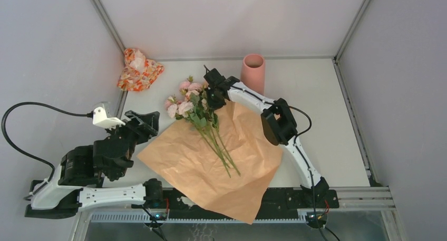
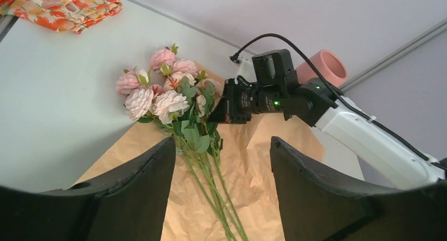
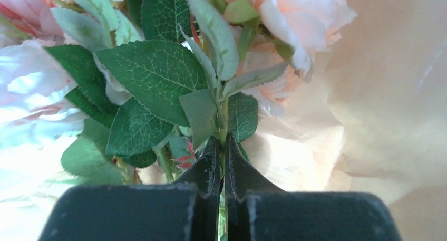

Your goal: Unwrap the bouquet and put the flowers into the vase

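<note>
While the left jaws gape wide at lower left, the right jaws clamp the flowers mid-frame.

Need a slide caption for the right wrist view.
Right gripper shut on a stem of the flowers, tan paper behind.
</note>
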